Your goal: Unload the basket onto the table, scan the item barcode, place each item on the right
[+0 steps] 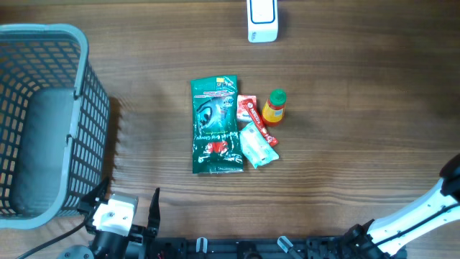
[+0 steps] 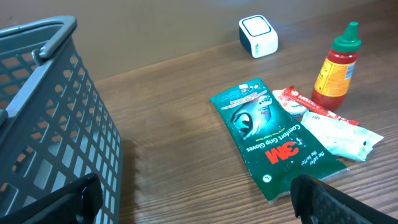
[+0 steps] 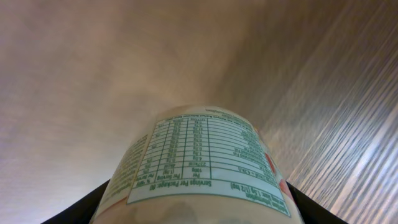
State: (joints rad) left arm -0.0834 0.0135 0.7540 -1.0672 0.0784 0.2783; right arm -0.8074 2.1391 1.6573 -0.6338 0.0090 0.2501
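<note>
My R gripper (image 3: 198, 208) is clamped round a jar (image 3: 202, 155), nutrition label facing the wrist cam, wood table (image 3: 348, 93) beyond. L gripper (image 2: 196, 186) gapes wide, holding nothing, just beside basket (image 2: 56, 112). Scanner (image 1: 261, 20) sits at far edge, well apart from glove pack (image 1: 215, 126)

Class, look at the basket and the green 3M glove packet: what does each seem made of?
Basket: probably moulded plastic, matte grey; uniform lattice walls, thick rim. Green 3M glove packet: likely thin plastic film, fairly glossy; printed all over, lies flat with slight wrinkles.
</note>
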